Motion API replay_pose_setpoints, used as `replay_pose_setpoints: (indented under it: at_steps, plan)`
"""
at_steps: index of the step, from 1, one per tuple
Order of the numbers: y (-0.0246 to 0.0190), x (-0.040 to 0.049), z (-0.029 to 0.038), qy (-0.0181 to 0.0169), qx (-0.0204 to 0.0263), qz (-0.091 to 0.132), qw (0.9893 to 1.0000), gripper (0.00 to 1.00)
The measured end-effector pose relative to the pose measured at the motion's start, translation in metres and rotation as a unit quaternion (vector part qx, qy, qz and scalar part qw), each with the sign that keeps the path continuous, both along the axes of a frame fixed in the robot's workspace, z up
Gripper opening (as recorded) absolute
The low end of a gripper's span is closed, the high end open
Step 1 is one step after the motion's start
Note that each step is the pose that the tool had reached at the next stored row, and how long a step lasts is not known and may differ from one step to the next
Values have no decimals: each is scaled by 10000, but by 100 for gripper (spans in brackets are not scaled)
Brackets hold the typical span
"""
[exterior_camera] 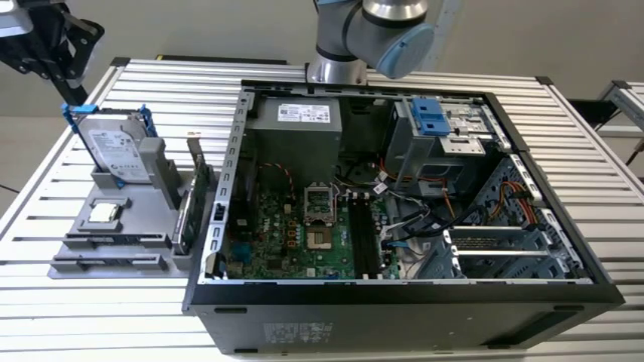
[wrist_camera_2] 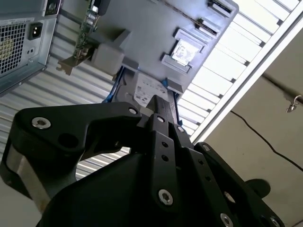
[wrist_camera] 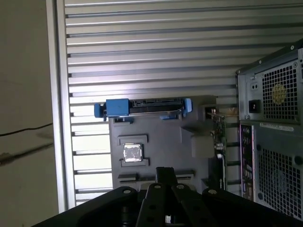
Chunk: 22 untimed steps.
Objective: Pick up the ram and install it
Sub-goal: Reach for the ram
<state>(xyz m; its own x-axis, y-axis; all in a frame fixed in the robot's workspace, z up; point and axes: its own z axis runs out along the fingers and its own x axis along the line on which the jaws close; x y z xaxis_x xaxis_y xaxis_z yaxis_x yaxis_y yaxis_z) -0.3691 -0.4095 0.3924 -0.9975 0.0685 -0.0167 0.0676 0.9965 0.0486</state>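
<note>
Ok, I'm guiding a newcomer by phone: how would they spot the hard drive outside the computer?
Find the open black computer case on the slatted metal table; beside it, on the exterior view's left, lies a grey plastic holder. The silver hard drive stands on edge at its far end, alone framed in blue, unlike the small square silver chip lying flat nearer.

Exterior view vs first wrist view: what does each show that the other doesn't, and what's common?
Exterior view: the open black computer case's inside, with the green motherboard, its long black slots and a blue plastic drive bracket. First wrist view: the case's grey perforated rear panel and a dark cable on the bare floor. Both: the ribbed metal table, the grey parts fixture, the silver hard drive in a blue frame and the small silver square chip.
</note>
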Motion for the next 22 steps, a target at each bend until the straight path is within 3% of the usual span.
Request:
replay_pose_setpoints:
  at_steps: [7, 22]
  plan:
    - [-102, 0, -3, 0, 0, 0, 10000, 0]
    - [-279, -3, -13, 0, 0, 0, 10000, 0]
